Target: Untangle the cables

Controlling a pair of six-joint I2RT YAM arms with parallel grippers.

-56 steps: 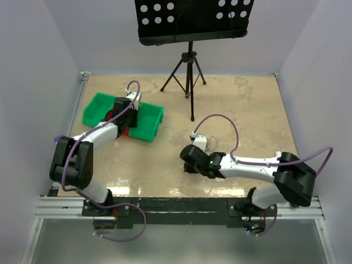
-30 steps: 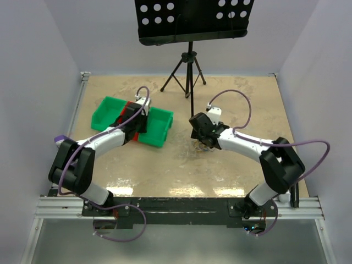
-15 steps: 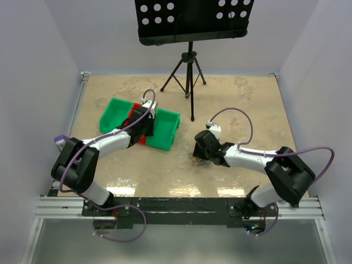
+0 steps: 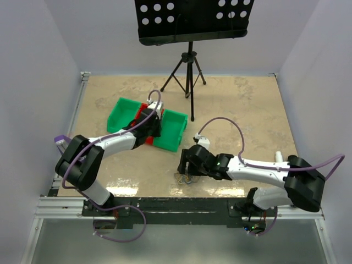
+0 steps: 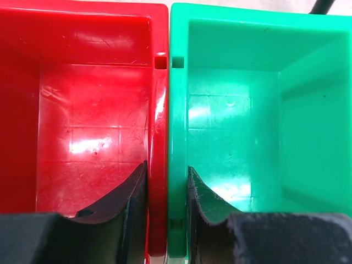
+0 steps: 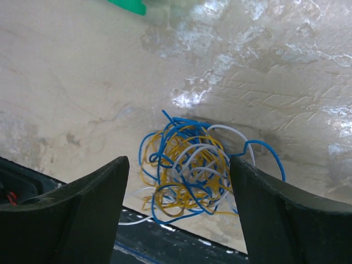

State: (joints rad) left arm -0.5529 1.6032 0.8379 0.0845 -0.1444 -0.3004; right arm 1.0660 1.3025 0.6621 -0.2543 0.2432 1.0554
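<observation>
The cables (image 6: 190, 170) lie as 1 tight tangle of blue, yellow and white strands on the table (image 4: 247, 104), low in the centre of the top view. Half a second ago the tangle sat higher and further right. My right gripper (image 6: 179, 168) has come down with it and hangs over it, fingers wide apart and gripping nothing.

The bins (image 4: 122, 113) have slid right. My left gripper (image 5: 165, 187) is clamped over the touching walls of a red bin and a green one. No strand looks separated yet, so I judge the untangling barely begun.

From above the tangle is tiny and partly under my gripper. I cannot trace any strand's ends. My left arm hides much of the bins.
</observation>
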